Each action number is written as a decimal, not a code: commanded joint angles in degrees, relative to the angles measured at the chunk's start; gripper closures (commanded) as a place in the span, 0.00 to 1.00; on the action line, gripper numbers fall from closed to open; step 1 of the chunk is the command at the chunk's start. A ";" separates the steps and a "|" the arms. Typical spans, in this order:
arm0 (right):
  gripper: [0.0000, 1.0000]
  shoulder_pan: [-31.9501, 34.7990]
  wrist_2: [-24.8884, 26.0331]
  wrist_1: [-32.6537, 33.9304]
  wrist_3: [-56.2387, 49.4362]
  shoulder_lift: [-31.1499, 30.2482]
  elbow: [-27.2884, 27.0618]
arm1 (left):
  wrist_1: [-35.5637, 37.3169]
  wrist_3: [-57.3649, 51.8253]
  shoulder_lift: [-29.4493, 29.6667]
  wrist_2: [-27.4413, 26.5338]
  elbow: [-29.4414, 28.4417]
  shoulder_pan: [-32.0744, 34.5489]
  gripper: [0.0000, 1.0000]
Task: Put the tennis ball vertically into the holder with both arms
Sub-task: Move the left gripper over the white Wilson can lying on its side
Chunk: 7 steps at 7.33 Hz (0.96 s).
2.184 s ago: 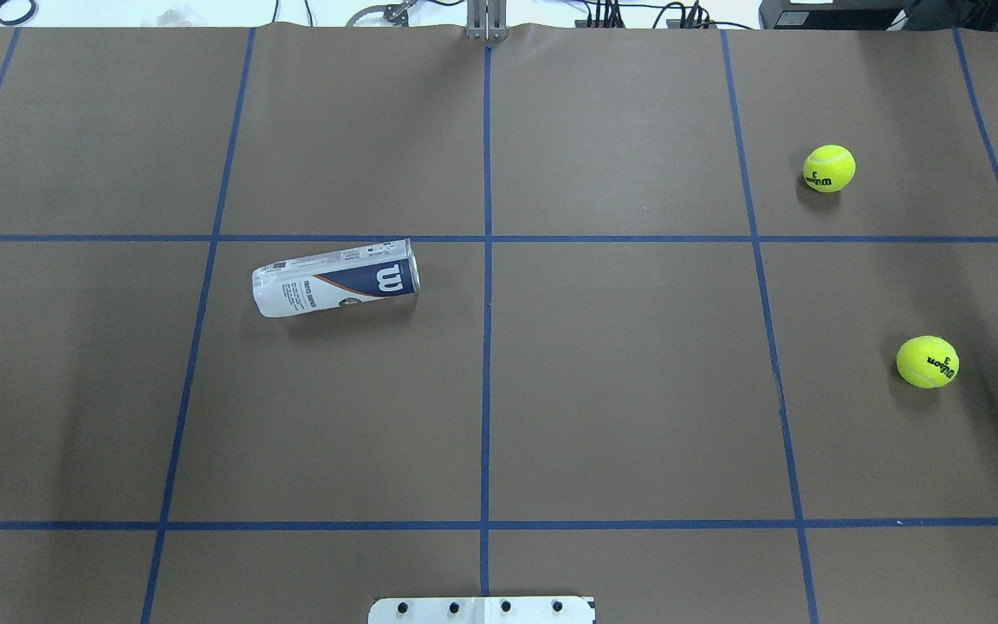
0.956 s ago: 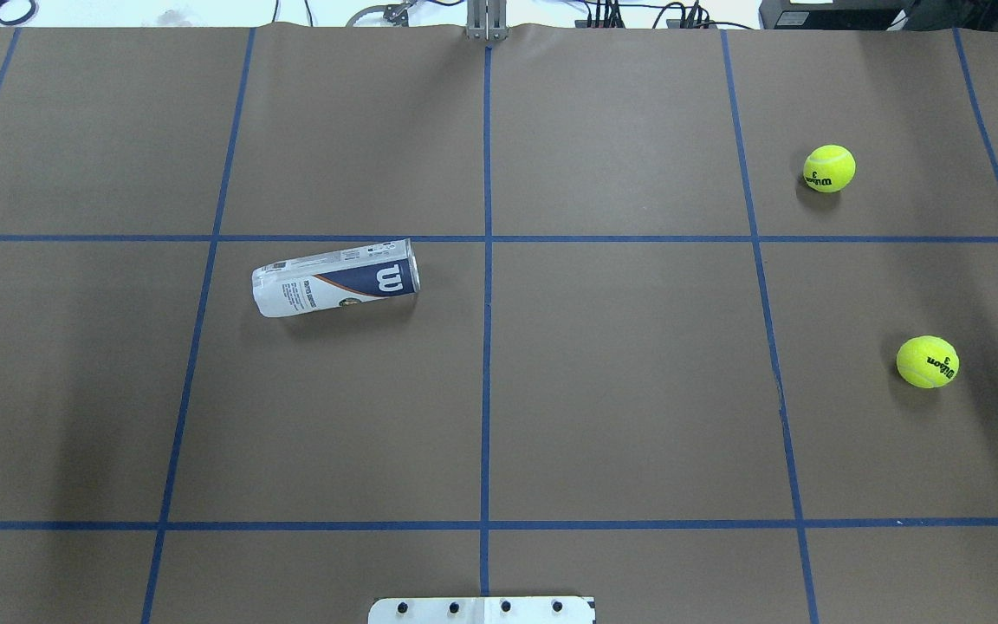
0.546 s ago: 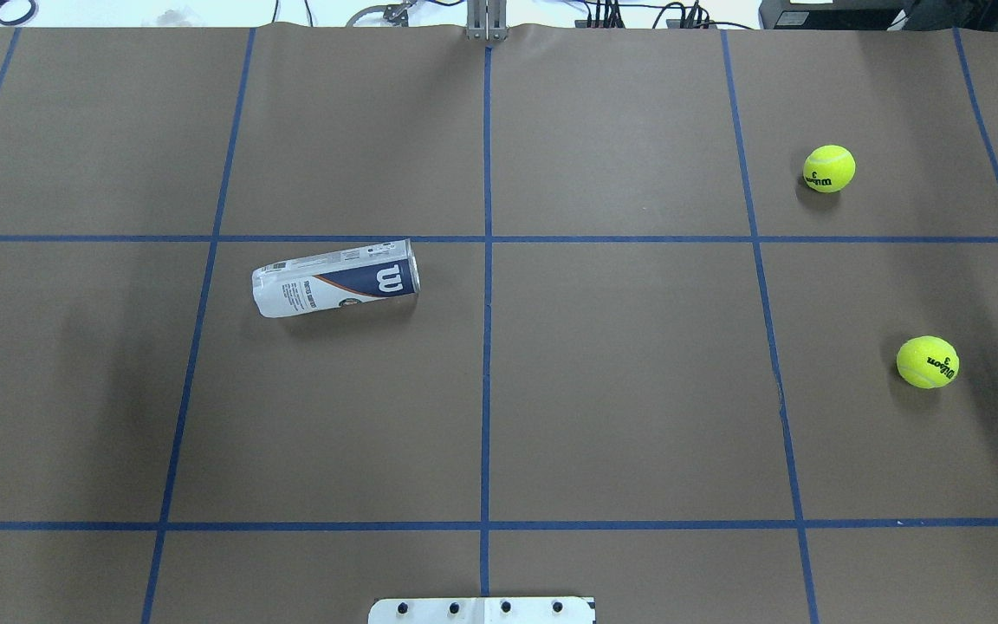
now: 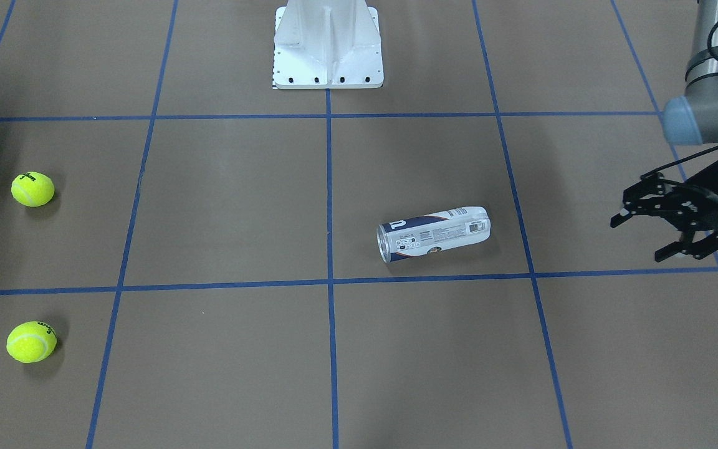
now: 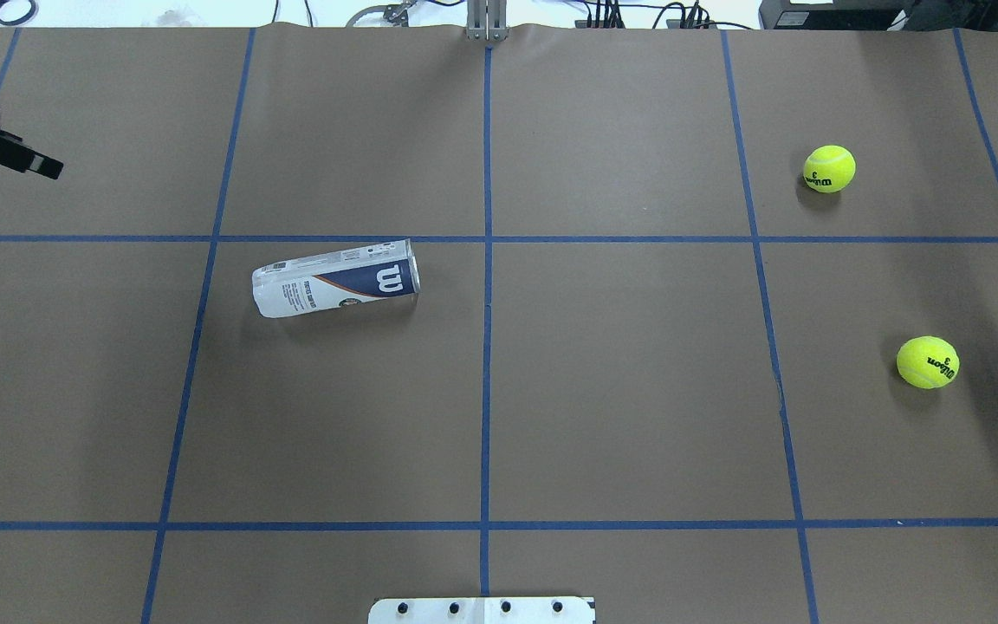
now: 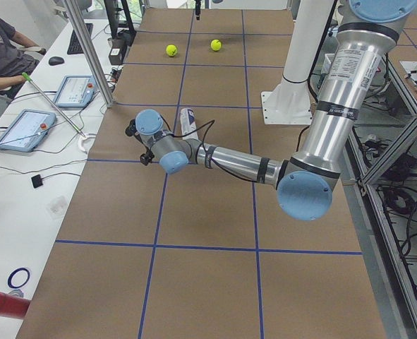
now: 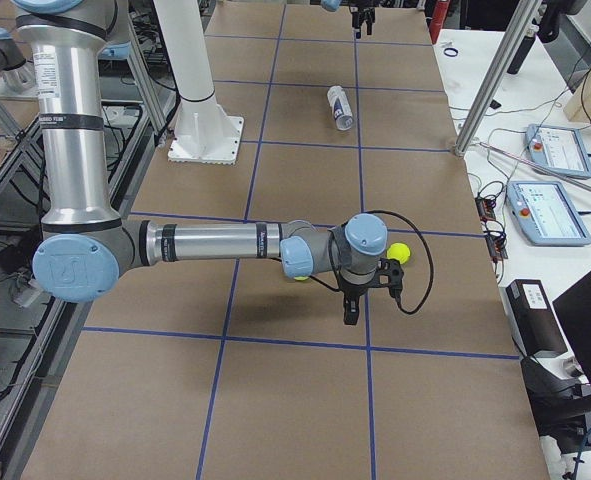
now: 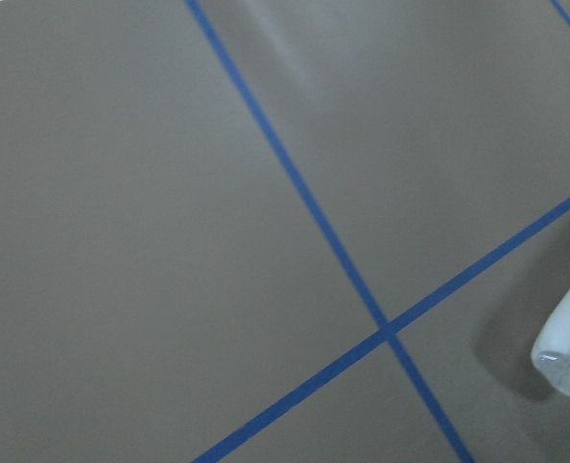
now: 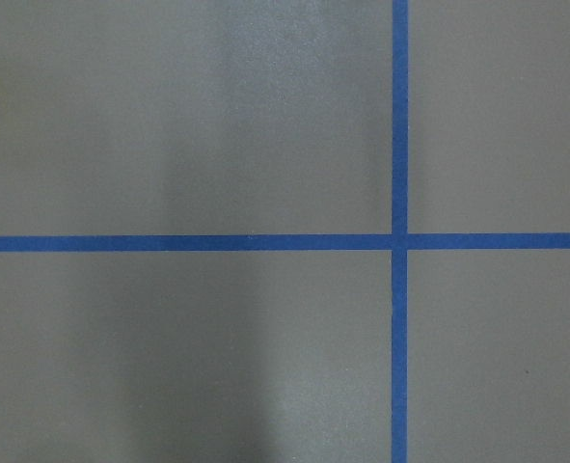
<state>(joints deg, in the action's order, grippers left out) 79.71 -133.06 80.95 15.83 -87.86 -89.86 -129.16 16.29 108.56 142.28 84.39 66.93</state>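
The holder [image 5: 336, 279] lay on its side, left of the desk [image 5: 620, 390] centre. My left pincer [image 4: 637, 240] hung released near the left edge. My right pincer [image 7: 351, 312] was not clenched. One tennis ball [image 5: 829, 168] and a second ball [image 5: 927, 361] sat by the right edge. A glancing touch could have rolled the holder away.

Near grey-and-silver jointed left arm [image 6: 236, 159] extends low over brown gridded table [image 6: 208, 282]; its black gripper [image 6: 137, 143], partly hidden, apparently stops short of white-labelled plastic tube [image 6: 188, 121] lying flat.
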 commanded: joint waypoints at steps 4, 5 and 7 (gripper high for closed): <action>0.00 -0.08 -0.09 0.08 0.16 0.68 0.47 | 0.66 7.18 9.36 -4.47 1.30 -11.63 0.00; 0.00 0.00 0.00 0.08 0.16 0.76 0.47 | 0.84 7.00 12.26 -4.47 0.78 -13.48 0.00; 0.00 -0.09 -0.09 0.08 0.16 0.76 0.47 | 1.10 1.69 17.36 -6.73 0.34 -14.20 0.00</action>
<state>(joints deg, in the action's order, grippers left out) 79.66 -133.13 81.00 16.00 -87.12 -89.39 -128.22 21.60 122.71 137.19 85.10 53.50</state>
